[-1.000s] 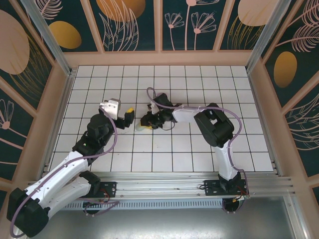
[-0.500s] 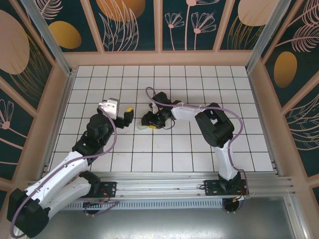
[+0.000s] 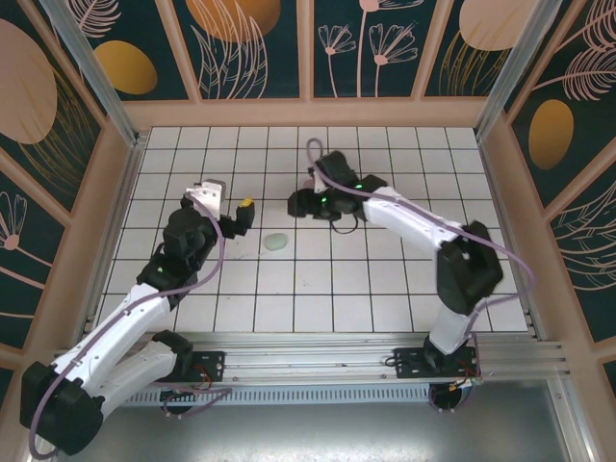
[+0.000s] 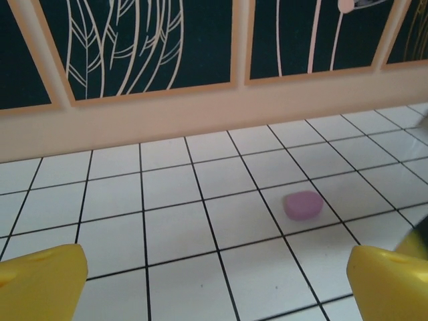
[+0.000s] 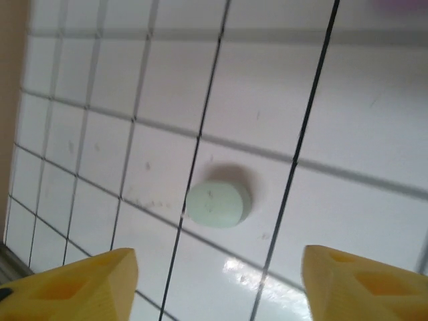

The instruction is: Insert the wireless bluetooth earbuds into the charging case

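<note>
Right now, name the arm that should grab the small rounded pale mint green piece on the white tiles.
Right, probably: the open right gripper frames the rounded pale mint green piece between its fingers, while the open left gripper faces a rounded pink piece.

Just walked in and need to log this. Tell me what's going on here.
Two robot arms are mid-task over a tiled table, and neither holds anything now. The left gripper is open, facing a small pink rounded piece on the white tiles. The right gripper is open too, looking down at a pale mint green rounded piece that lies apart from both grippers. Whether these pieces are buds or cases, I cannot tell.
</note>
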Action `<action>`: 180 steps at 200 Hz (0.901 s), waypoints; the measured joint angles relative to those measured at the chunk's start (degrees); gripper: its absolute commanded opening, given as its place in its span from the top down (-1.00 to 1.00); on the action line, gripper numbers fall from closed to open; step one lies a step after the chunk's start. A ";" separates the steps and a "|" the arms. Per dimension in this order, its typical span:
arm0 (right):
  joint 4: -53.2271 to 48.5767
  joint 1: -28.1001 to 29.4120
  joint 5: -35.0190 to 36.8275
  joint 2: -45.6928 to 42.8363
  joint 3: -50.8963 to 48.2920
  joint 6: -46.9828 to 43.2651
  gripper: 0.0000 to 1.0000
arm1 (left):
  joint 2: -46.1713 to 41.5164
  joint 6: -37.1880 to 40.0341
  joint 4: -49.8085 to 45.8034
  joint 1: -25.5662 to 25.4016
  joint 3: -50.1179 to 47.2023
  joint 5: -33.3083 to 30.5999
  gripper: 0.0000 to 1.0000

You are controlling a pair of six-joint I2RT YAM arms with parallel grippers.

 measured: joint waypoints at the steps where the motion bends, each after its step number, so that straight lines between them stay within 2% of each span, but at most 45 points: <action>1: 0.07 -0.09 0.07 -0.28 -0.11 -0.13 -0.44 | 0.22 -0.17 0.07 0.31 0.20 0.24 -0.97; 40: 3.56 -10.97 6.62 -17.59 -9.53 -3.19 -0.67 | 5.01 -1.03 4.94 5.27 1.36 4.15 -0.97; 57: 6.32 -14.64 9.77 -23.19 -15.06 -5.75 -0.81 | 6.78 -1.90 8.41 7.26 1.01 5.09 -0.97; 81: 12.20 -20.24 13.42 -29.64 -25.14 -8.57 -0.90 | 9.25 -3.80 15.21 10.62 -0.76 5.01 -0.97; 108: 21.20 -28.61 17.55 -33.66 -36.89 -12.44 -0.98 | 12.50 -3.21 20.94 11.56 -3.65 2.16 -0.97; 139: 33.27 -33.51 23.08 -36.87 -49.88 -17.73 -0.98 | 16.22 -1.95 24.20 12.96 -6.93 -4.13 -0.97; 180: 51.06 -38.80 20.79 -33.79 -59.69 -23.74 -0.98 | 21.49 -0.48 29.66 14.93 -11.54 -7.82 -0.97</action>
